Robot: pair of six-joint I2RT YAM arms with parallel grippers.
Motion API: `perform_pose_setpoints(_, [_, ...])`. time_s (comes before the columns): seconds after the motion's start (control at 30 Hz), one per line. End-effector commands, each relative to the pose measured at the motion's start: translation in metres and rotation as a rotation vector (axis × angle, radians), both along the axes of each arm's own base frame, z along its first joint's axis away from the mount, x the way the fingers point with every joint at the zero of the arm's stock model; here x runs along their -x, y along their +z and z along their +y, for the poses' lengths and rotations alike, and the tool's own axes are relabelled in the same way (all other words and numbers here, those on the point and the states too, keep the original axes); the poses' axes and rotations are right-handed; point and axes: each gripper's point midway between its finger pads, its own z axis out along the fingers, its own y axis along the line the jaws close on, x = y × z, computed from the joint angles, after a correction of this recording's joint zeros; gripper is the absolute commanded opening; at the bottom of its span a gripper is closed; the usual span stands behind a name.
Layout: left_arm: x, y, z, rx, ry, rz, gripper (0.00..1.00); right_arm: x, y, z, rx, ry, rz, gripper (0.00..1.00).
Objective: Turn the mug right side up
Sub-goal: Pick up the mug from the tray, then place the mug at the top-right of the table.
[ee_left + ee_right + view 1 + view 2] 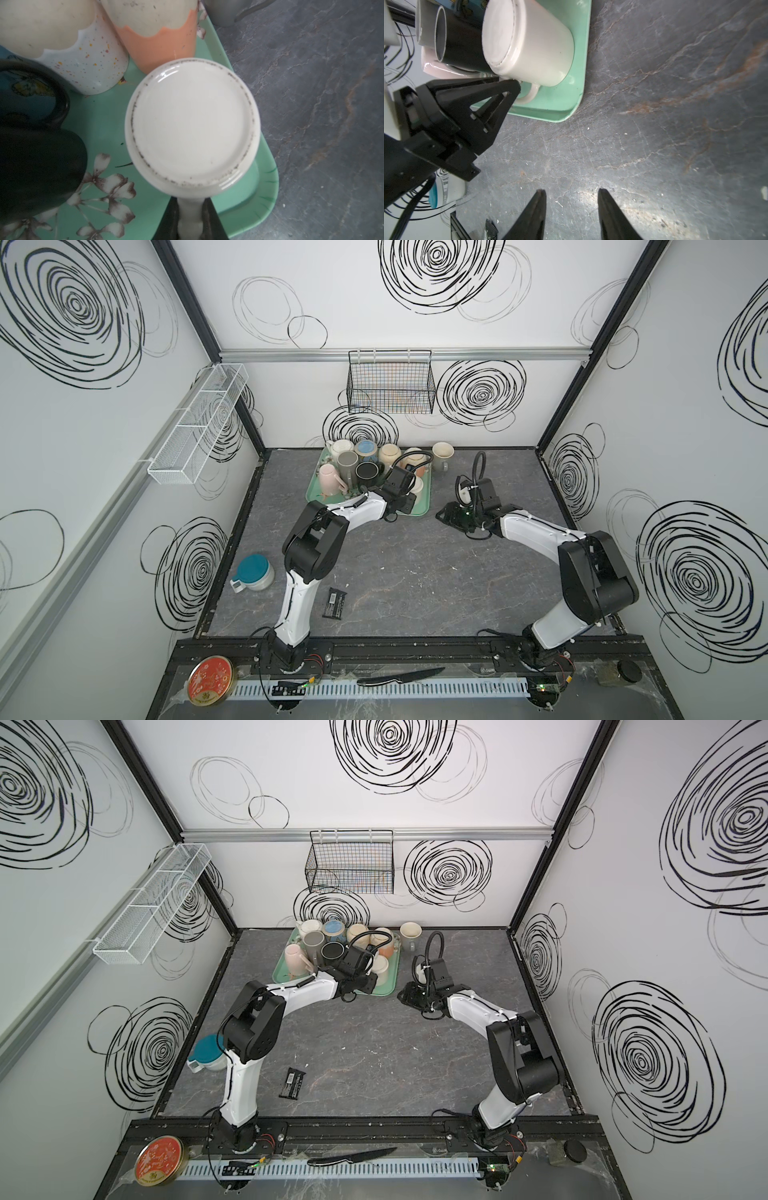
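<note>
We find the left gripper closed tight on the handle of the white mug, one black finger pressed to each side of it. The mug stands upside down, base up and rim on the green tray, near the tray's corner on the right arm's side. The right wrist view confirms the grip: the finger tips meet the handle where it joins the mug wall.

Just beside the mug on the tray stand a peach mug, a speckled mug and a black mug. We cannot tell whether the peach mug touches the white one.

The right gripper stands partly open and holds nothing. It hangs over the bare grey table, just off the tray's edge.

In a top view we note further things well apart from the tray: a teal-lidded jar and a black packet on the table, and a knife and a round tin on the front ledge.
</note>
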Motion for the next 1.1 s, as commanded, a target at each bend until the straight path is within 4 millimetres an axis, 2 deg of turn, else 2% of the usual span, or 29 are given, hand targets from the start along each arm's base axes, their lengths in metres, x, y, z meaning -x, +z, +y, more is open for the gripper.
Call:
perform_pose_setpoints(0.0, [-0.004,0.026,0.004,0.187,0.071,-0.017,0.01,-0.003,0.015,0.006,-0.1,-0.027,-0.021,0.46])
perform_pose_setpoints(0.2, [-0.003,0.034,0.011,0.481,0.163,0.035,0.0,-0.005,0.016,0.013,-0.177,-0.058,-0.003,0.46])
perform_pose_setpoints(0.37, [-0.001,0.049,0.014,0.671,0.196,0.045,0.0,-0.013,0.019,0.023,-0.269,-0.074,0.018,0.48])
perform_pose_setpoints(0.57, [0.004,0.058,0.018,0.785,0.209,0.038,0.0,-0.02,0.027,0.045,-0.414,-0.063,0.054,0.48])
perform_pose_setpoints(0.6, [0.002,0.065,0.017,0.816,0.202,0.016,0.0,-0.021,0.028,0.048,-0.421,-0.06,0.057,0.48])
perform_pose_setpoints(0.87, [0.008,0.084,0.016,0.977,0.182,-0.014,0.0,-0.029,0.027,0.072,-0.5,-0.057,0.115,0.47])
perform_pose_setpoints(1.07, [0.012,0.098,0.013,1.03,0.168,-0.029,0.0,-0.036,0.025,0.087,-0.553,-0.054,0.152,0.48])
